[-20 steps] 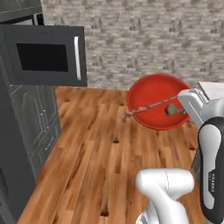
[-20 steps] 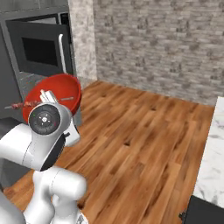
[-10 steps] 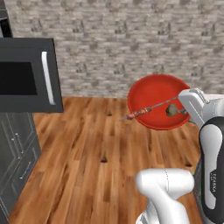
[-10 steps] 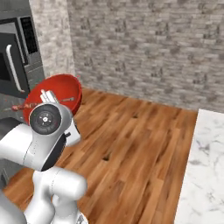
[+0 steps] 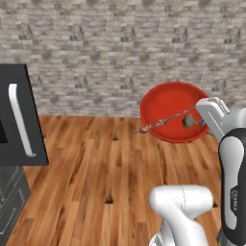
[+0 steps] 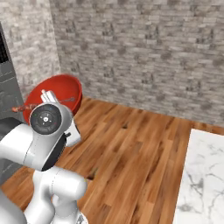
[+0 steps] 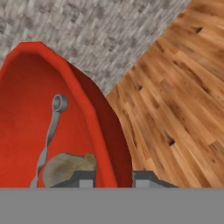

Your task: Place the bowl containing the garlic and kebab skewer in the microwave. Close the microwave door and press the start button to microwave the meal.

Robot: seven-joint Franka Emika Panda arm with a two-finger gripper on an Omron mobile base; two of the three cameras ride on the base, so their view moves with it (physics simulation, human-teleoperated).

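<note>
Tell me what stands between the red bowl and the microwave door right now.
Nothing visible does. The gripper holds the bowl by its rim, with garlic and kebab skewer inside; only bare wooden floor lies between it and the microwave door.

Flat, even rendered light, bright overall, no clear source. Shadows faint, no hard edges. Soft sheen on red bowl. Textures coarse and blocky, esp. hand view; no edge distortion.

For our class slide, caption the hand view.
Gripper pinching the rim of the bowl, garlic and skewer inside.
</note>
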